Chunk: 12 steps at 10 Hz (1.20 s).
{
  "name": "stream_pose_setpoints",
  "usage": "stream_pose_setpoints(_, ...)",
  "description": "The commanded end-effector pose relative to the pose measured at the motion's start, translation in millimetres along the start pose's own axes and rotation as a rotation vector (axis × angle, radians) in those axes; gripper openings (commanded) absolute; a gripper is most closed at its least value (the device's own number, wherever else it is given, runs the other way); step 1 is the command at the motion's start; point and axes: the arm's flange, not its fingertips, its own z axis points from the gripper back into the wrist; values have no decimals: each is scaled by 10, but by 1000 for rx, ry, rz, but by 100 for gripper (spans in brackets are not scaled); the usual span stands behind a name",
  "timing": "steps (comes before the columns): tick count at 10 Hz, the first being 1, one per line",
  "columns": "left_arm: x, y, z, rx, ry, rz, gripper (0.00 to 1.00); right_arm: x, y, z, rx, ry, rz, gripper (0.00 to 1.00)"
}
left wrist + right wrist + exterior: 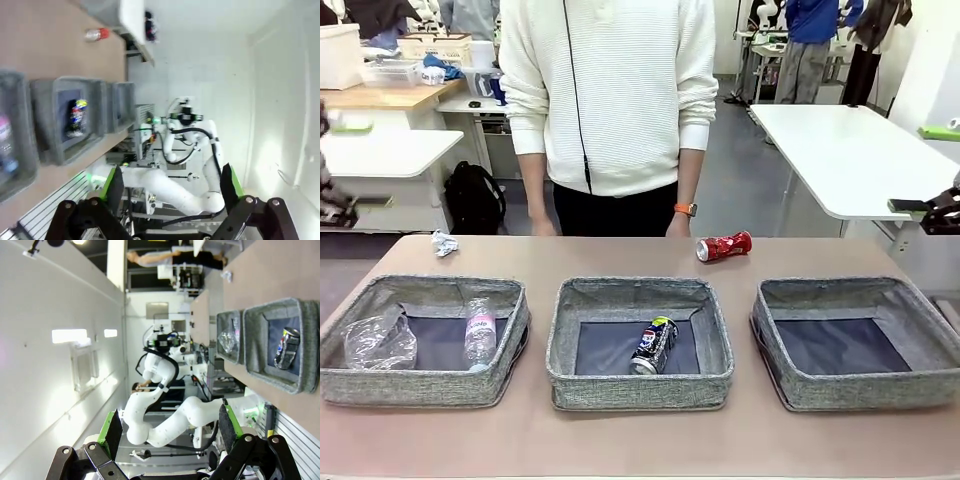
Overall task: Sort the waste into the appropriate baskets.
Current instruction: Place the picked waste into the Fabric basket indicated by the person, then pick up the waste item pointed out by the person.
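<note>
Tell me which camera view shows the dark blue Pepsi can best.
The front view: the dark blue Pepsi can lies large and sharp in the middle grey woven-fabric basket. The left wrist view shows it small, blurred and sideways; the right wrist view shows it small but clear near the right edge.

Blurred pink-labelled bottle point(4, 140) in a basket point(17, 82), both cut off by the left wrist view's left edge.
</note>
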Motion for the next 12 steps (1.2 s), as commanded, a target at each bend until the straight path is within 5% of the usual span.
stream_pose_setpoints(1,-973,395,-58,47,-23,-55,100,9,21,-14,18,-7,2,100)
stream_pose_setpoints(2,0,0,0,0,0,0,100,9,21,-14,18,-7,2,100)
stream_pose_setpoints(12,0,0,0,0,0,0,100,9,21,-14,18,-7,2,100)
